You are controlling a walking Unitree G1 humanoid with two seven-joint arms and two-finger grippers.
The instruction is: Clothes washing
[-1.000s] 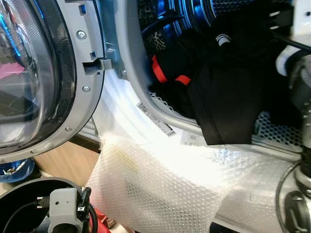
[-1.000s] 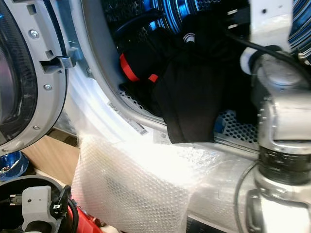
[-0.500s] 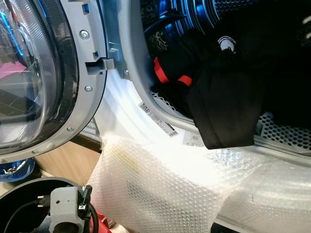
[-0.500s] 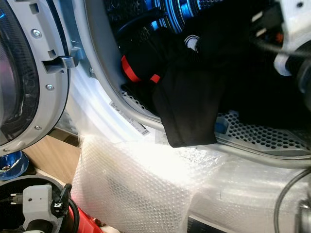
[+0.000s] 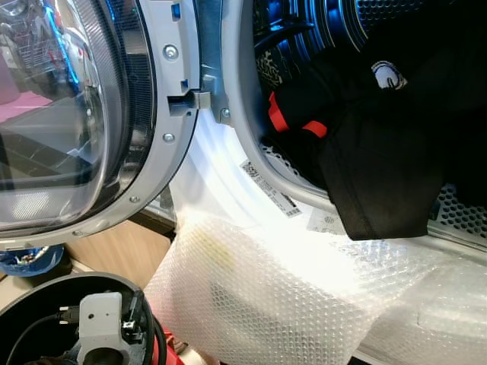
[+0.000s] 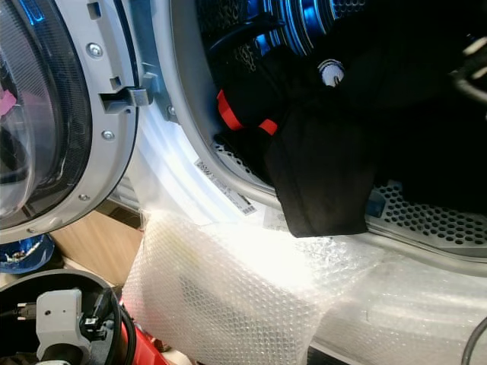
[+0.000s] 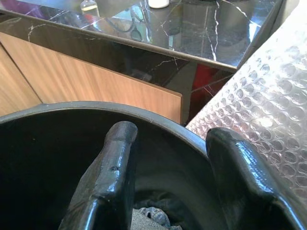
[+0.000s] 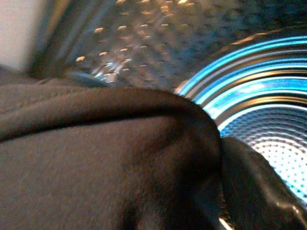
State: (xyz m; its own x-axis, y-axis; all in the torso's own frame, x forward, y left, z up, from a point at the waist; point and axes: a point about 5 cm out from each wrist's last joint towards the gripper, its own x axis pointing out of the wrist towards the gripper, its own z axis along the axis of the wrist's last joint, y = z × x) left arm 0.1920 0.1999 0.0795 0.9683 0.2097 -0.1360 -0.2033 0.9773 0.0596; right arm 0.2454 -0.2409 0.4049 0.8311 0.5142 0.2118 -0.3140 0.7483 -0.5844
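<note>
Drum (image 5: 319,23) holds black garment (image 5: 380,167); right tool (image 8: 225,191) grasping it, left tool (image 7: 168,191) released.

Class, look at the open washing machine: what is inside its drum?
Inside the drum lies black clothing with red trim, one fold hanging over the door rim. The right gripper is in there against the cloth. Whatever lies beneath the clothing is covered.

Black garment (image 5: 380,152) ran off the right edge in the eye views, so its full shape couldn't be told. In the right wrist view the garment hid all but one finger (image 8: 254,187), blurred. Drum (image 8: 268,96) was out of focus. Door (image 5: 68,122) was cut at the left edge. Label print (image 5: 270,188) was too small to read.
</note>
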